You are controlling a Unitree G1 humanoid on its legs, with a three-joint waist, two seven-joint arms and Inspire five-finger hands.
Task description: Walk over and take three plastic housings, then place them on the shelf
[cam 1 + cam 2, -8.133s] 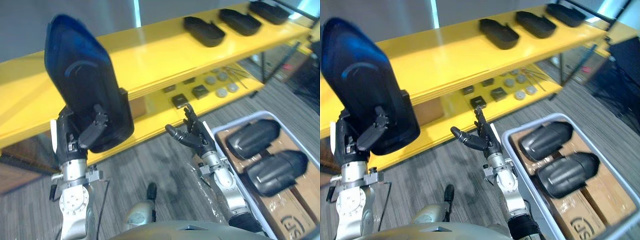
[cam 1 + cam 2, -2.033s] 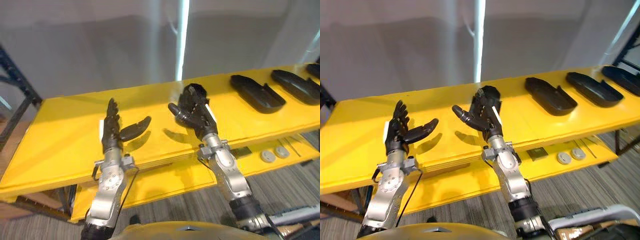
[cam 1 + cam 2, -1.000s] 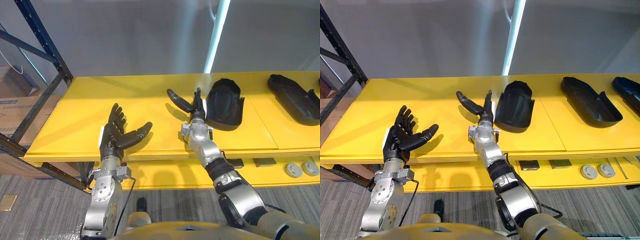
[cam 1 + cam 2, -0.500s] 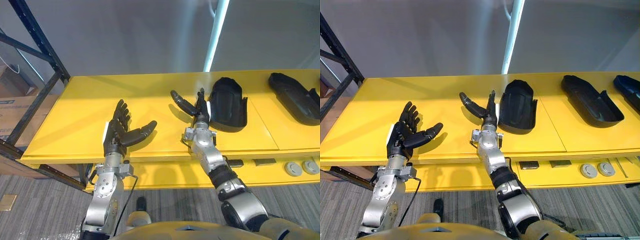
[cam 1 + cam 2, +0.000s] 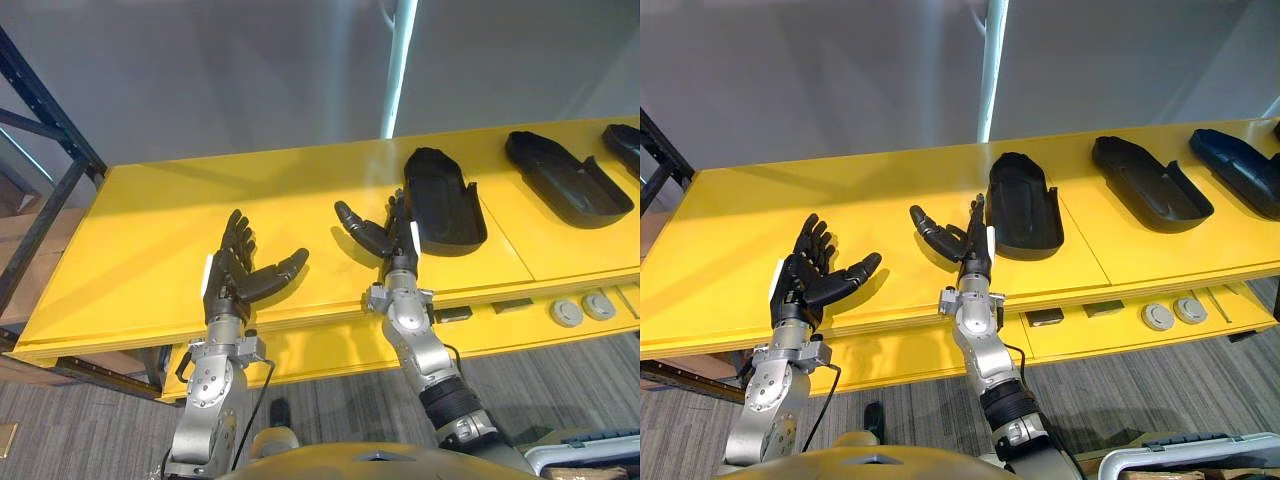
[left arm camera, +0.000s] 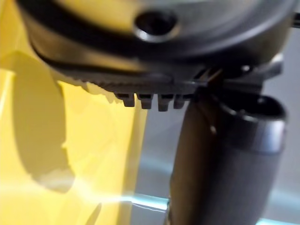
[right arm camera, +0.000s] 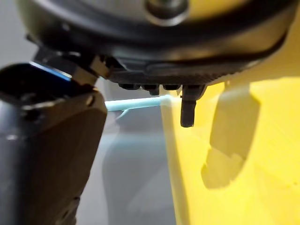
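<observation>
I am watching a dark metal rack post (image 5: 45, 120) slanting up well out past the left hand's fingers. The left hand (image 5: 228, 282) is hovering over the smooth, glossy yellow shelf board (image 5: 140, 235). Its dark fingers (image 5: 238, 232) are standing straight and fanned apart with the thumb jutting sideways, and they are grasping nothing.

The right hand (image 5: 392, 248) is hanging over the same board, well apart from the left hand's thumb. It is equally released: the fingers (image 5: 399, 212) are pointing straight away from me, the thumb is angling off toward the left hand, and nothing is sitting in the palm.

Just beside those fingertips, on the side away from the thumb, the nearest black plastic housing (image 5: 443, 213) is lying on the board. It is a matte, elongated, hollow shell, rounded at its far end and notched in its right side wall. I cannot tell whether the fingers are touching its rim.

Farther out on that side, the second black plastic housing (image 5: 555, 178) is resting on the board, the same long scooped shape. Beyond it the third black plastic housing (image 5: 1240, 170) is lying near the board's end.

Under the board, below the right wrist, flat dark rectangular parts (image 5: 452, 314) and two grey round discs (image 5: 567, 312) are sitting on a lower yellow ledge.
</observation>
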